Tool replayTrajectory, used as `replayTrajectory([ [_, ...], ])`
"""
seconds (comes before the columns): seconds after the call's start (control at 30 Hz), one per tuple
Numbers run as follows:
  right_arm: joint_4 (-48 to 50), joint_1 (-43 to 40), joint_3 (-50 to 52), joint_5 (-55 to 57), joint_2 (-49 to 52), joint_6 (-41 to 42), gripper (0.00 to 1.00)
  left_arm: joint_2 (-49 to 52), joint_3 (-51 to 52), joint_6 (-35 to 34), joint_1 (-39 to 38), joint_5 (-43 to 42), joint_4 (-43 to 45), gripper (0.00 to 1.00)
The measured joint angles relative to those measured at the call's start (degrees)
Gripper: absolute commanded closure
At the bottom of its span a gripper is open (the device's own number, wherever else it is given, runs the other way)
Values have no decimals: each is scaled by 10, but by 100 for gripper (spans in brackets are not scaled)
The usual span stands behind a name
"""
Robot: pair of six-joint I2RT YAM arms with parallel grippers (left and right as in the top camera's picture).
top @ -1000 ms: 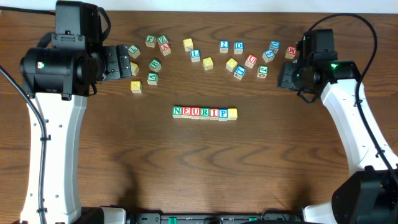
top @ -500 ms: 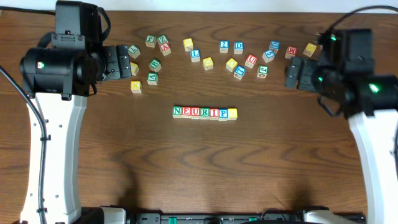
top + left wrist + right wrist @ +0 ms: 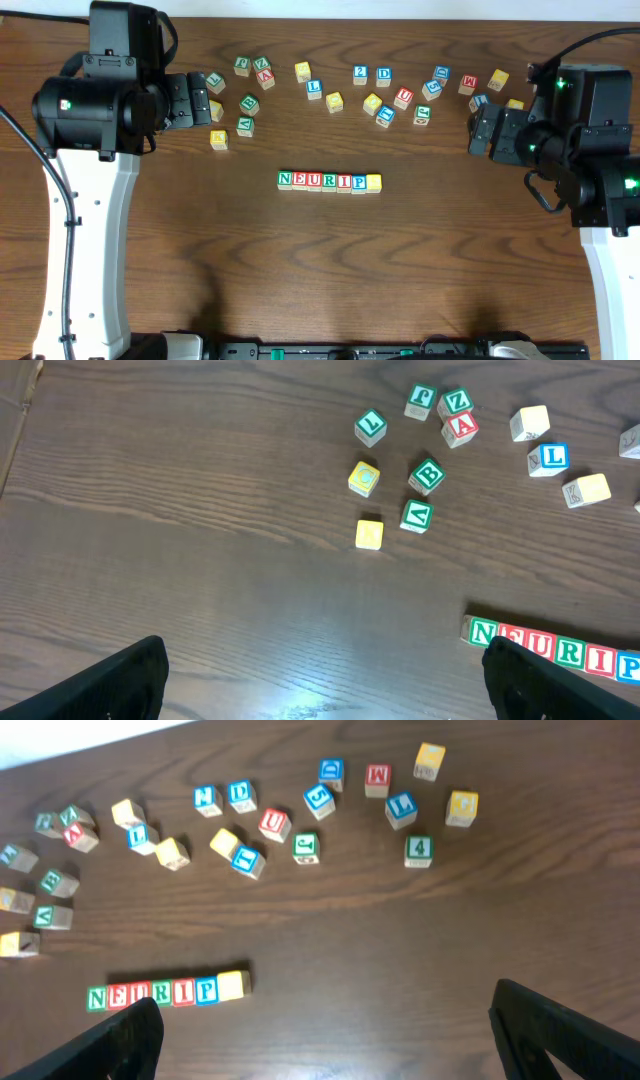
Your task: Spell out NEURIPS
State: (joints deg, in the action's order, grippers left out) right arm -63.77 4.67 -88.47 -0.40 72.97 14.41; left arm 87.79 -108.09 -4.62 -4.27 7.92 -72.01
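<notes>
The left pincer (image 3: 322, 665) gapes wide and empty, with the NEURIPS row (image 3: 555, 648) just past its right finger at the frame's lower right. The right pincer (image 3: 325, 1020) is equally spread and empty, and the row lies lower left beyond its left finger. The end cube (image 3: 232, 984) has a yellow top that looks blank, though it is blurred. Farther up, loose cubes (image 3: 275, 823) scatter across the worktop (image 3: 400, 950).

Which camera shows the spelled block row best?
Overhead: the row sits centered, complete, square-on. Right wrist also shows it whole, but low and slanted. Left wrist crops it at P.
</notes>
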Motion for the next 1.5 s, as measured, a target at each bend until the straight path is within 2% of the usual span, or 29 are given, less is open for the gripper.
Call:
replayTrajectory([
  [0.2,30,1,2,14,0,0,1,0,0,0,0,0,0,1],
  [0.27,80,5,26,40,-12,0,1,0,0,0,0,0,0,1],
  [0.5,291,23,268,81,-165,-19,1,0,0,0,0,0,-1,1],
  [0.73,462,-7,544,88,-408,-34,1,0,0,0,0,2,0,1],
  [0.9,497,-30,697,80,-571,-36,1,0,0,0,0,2,0,1],
  [1.03,499,-45,765,71,-658,-35,1,0,0,0,0,2,0,2],
  [1.33,553,-51,854,48,-708,-29,1,0,0,0,0,2,0,1],
  [1.5,569,-51,863,38,-718,-34,1,0,0,0,0,2,0,1],
])
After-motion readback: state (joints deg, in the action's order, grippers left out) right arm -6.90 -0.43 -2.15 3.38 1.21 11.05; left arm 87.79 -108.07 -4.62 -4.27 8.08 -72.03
